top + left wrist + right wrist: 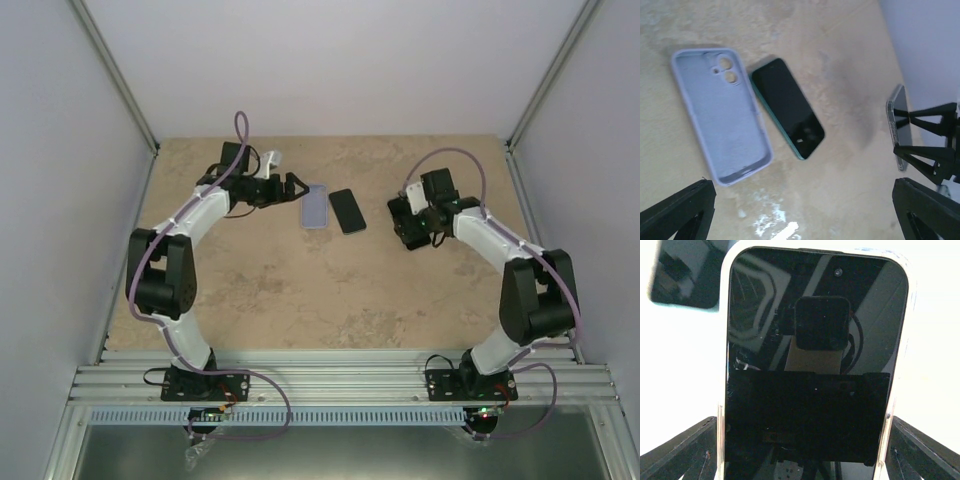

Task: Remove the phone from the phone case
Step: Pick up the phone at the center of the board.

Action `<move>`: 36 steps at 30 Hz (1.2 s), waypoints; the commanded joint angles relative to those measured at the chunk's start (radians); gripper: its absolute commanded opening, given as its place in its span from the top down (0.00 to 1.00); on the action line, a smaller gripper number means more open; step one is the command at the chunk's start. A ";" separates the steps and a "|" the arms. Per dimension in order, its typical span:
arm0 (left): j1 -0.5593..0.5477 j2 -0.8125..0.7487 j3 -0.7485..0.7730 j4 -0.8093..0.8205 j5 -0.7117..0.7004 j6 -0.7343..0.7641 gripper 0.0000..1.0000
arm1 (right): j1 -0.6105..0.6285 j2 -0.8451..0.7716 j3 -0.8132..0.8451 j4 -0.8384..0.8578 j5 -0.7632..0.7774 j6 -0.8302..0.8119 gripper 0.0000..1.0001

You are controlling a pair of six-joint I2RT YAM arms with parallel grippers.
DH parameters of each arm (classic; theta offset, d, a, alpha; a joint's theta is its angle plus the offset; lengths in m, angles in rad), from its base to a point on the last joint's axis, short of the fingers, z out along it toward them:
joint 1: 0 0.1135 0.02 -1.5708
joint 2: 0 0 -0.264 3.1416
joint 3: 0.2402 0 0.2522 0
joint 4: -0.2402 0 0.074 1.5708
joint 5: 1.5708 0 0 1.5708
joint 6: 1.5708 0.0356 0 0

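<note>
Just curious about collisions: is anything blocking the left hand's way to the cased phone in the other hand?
Nothing upright. An empty lavender case and a loose dark phone lie flat between the left hand and the cased phone, probably low enough to pass over.

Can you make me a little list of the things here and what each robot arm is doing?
purple case: empty, flat on the table
dark phone: bare, flat beside purple case
second phone: in a clear case, held by right tool
left tool: open, holding nothing, near purple case
task: second phone not out of its case yet
</note>
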 commanded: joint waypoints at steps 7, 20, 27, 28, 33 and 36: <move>0.003 -0.128 -0.067 0.221 0.289 -0.117 0.08 | 0.188 -0.173 0.110 0.127 -0.089 -0.084 0.29; -0.099 -0.208 -0.149 0.275 0.361 -0.098 0.39 | 0.364 -0.185 0.178 0.131 -0.088 -0.113 0.29; -0.143 -0.235 -0.183 0.313 0.398 -0.105 0.53 | 0.396 -0.178 0.185 0.129 -0.067 -0.126 0.30; -0.145 -0.236 -0.186 0.315 0.399 -0.108 0.56 | 0.400 -0.178 0.185 0.131 -0.064 -0.126 0.30; -0.145 -0.234 -0.184 0.302 0.390 -0.107 0.79 | 0.410 -0.179 0.184 0.137 -0.049 -0.133 0.29; -0.145 -0.230 -0.183 0.312 0.387 -0.130 0.88 | 0.411 -0.176 0.178 0.136 -0.036 -0.135 0.29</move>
